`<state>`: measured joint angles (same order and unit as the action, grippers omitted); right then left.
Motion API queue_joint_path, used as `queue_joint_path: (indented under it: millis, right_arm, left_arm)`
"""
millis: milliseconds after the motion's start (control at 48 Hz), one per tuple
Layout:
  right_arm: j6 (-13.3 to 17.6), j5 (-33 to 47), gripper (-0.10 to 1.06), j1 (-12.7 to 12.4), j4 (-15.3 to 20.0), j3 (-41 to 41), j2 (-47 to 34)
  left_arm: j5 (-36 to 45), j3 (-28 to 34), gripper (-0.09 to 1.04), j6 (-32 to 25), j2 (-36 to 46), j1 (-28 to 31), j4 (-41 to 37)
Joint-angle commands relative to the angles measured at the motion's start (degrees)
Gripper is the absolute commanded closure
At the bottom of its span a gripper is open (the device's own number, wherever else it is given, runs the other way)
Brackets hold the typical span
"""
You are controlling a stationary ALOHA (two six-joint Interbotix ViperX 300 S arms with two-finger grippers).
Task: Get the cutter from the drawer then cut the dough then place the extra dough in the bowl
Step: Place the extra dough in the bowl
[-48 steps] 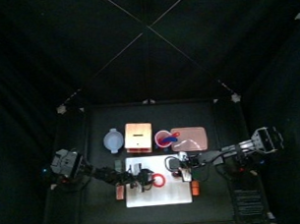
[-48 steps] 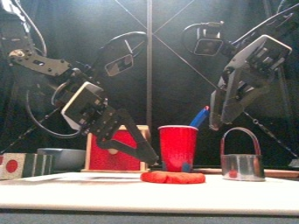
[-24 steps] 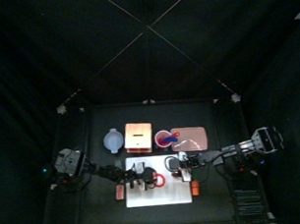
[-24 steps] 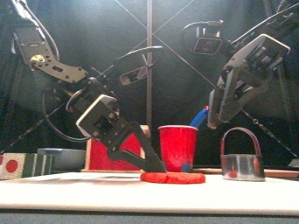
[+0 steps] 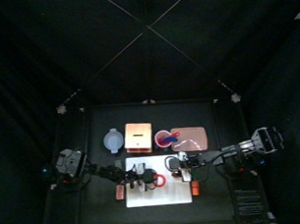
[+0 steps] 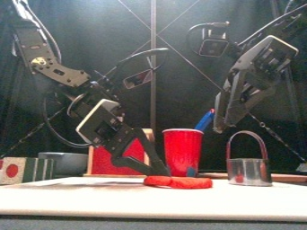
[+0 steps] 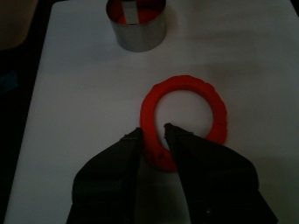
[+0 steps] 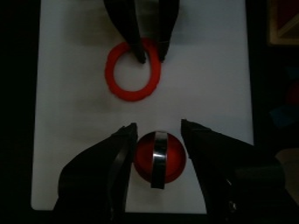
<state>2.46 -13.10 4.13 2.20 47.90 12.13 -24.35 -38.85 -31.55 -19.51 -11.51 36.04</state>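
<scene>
A white cutting board [image 7: 82, 87] is seen lying at the 6 o'clock side of the small black table. Near the board's middle a ring of red dough [image 7: 219, 122] lies flat. The ring's near rim is pinched by the left gripper [image 7: 155, 144], whose two jaws are closed together on the band of dough, one outside the ring and one inside its hole. In the front view this gripper is shown slanting down from the left to the board. At 3 o'clock from the ring, apart from it, a round metal cutter [image 6: 246, 171] stands upright on the board with its wire handle raised. A red disc of dough [image 8: 146, 157] is seen inside it from above. The right gripper [image 8: 156, 129] is held above the cutter, clear of it, with its jaws spread wide apart. Behind the board, a blue-grey bowl [image 5: 112, 140] is placed at 10 o'clock, a pale wooden box [image 5: 137, 135] at 12 o'clock, and a pink tray [image 5: 198, 135] with a red cup [image 6: 184, 153] at 2 o'clock.
</scene>
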Motion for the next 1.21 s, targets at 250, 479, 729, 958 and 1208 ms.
queue_joint_path:
  millis: [250, 479, 729, 958, 1208]
  right_arm:
    - [0.0, 0.44, 0.15, -0.18, 0.18, -0.35, 0.62]
    - [0.0, 1.14, 0.15, -0.18, -0.09, -0.7, 0.62]
    - [0.0, 1.32, 0.15, -0.35, -0.26, -0.35, 0.62]
    - [-0.09, 1.76, 0.15, -1.05, -0.7, -0.35, 0.62]
    - [-0.18, 2.29, 0.15, -1.67, -2.02, -0.44, 0.62]
  left_arm:
    - [0.0, 0.18, 0.35, -0.26, 0.62, 0.44, 0.0]
    - [-5.54, -0.18, 0.35, -0.79, 4.66, 2.72, 0.0]
    - [-12.04, -2.02, 0.35, -7.38, 13.89, 5.01, -0.35]
    - [-12.57, -4.57, 0.35, -18.37, 22.94, 6.86, 0.97]
    - [-12.57, -8.88, 0.35, -27.69, 32.7, 11.87, 4.04]
